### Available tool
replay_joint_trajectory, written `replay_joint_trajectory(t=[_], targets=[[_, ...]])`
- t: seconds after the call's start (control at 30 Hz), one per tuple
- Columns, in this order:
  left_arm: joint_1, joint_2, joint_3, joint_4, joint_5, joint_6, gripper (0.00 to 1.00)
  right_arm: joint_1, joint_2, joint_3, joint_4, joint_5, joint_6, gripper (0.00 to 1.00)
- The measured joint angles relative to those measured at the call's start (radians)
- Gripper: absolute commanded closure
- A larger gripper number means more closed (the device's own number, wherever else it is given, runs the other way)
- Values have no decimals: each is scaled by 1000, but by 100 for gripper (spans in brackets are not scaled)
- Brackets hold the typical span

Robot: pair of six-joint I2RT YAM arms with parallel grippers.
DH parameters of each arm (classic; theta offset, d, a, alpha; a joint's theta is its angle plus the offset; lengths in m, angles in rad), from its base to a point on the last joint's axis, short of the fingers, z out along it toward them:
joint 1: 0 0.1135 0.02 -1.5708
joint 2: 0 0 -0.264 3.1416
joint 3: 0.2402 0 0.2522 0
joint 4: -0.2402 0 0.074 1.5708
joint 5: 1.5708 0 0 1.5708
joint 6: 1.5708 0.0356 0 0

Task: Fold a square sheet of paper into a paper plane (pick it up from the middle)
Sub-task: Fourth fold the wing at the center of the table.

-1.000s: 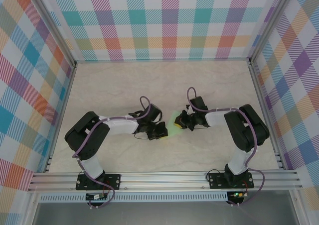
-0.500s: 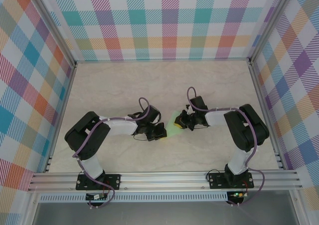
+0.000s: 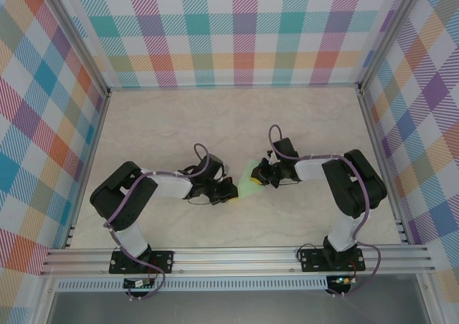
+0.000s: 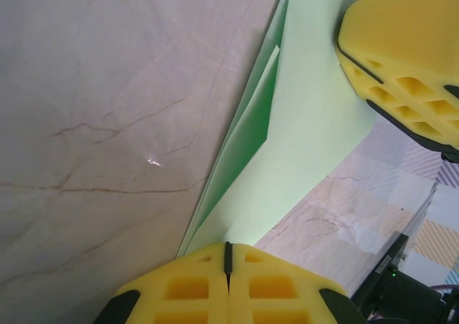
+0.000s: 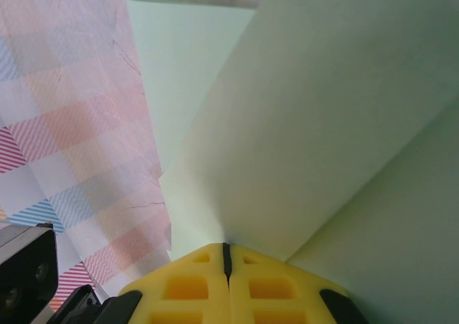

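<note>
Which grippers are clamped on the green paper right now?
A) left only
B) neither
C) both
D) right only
C: the left gripper and the right gripper each show shut yellow fingers, with the green paper running into their seam.

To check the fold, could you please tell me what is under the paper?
Under the paper a second folded layer peeks out over the marble table. Whatever lies directly beneath the sheet is hidden.

Mint-green paper [image 4: 308, 145], yellow jaws, seemingly marbled table [image 4: 107, 87]
</note>
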Motion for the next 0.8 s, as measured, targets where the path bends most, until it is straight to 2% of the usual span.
replay_joint_trajectory(t=[0.37, 0.8], targets=[[23, -56, -108, 95, 13, -25, 95, 0, 5, 5, 2, 0, 0, 97], [39, -131, -81, 5, 18, -24, 95, 0, 5, 5, 2, 0, 0, 97]])
